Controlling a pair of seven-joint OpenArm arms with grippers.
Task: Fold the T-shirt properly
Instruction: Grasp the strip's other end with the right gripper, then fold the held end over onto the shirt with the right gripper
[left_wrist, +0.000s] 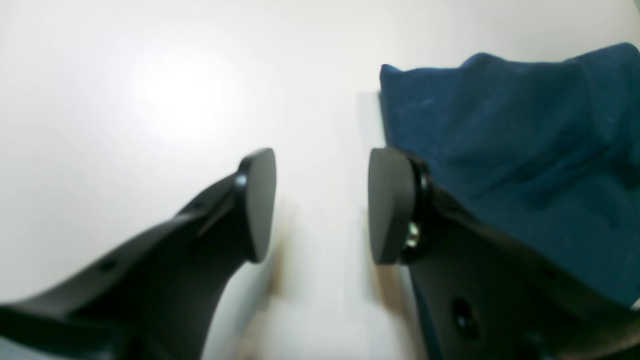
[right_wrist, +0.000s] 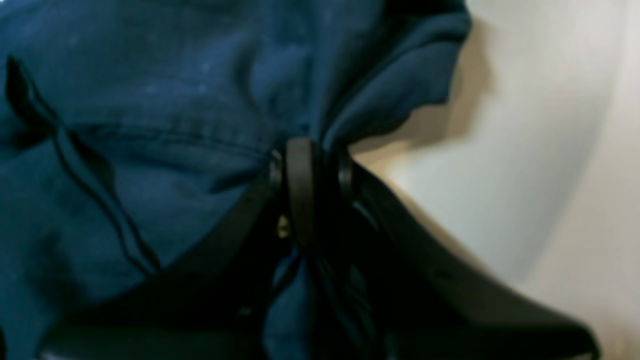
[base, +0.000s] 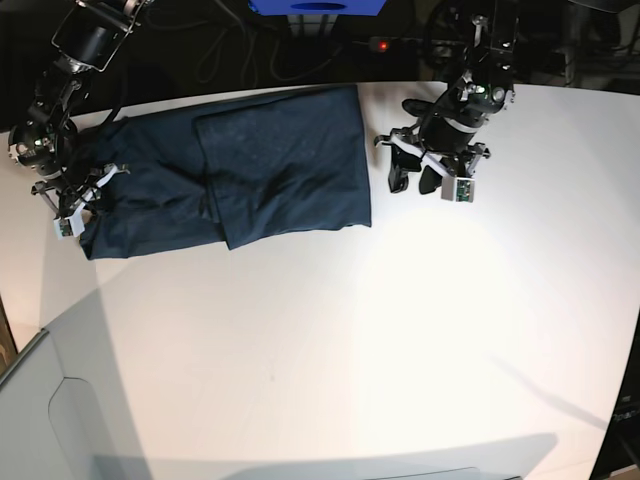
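The dark navy T-shirt (base: 270, 165) lies spread and partly folded on the far left part of the white table (base: 400, 330). My right gripper (right_wrist: 310, 165) is shut on a bunched edge of the shirt (right_wrist: 150, 125); in the base view it (base: 95, 185) sits at the shirt's left end. My left gripper (left_wrist: 320, 200) is open and empty, well above bare table just beside the shirt's edge (left_wrist: 525, 150). In the base view it (base: 412, 180) is just right of the shirt's right edge.
A blue box (base: 318, 6), cables and a red light (base: 379, 44) lie beyond the table's far edge. A grey panel (base: 40, 420) stands at the lower left. The table's curved left edge runs close to the right arm.
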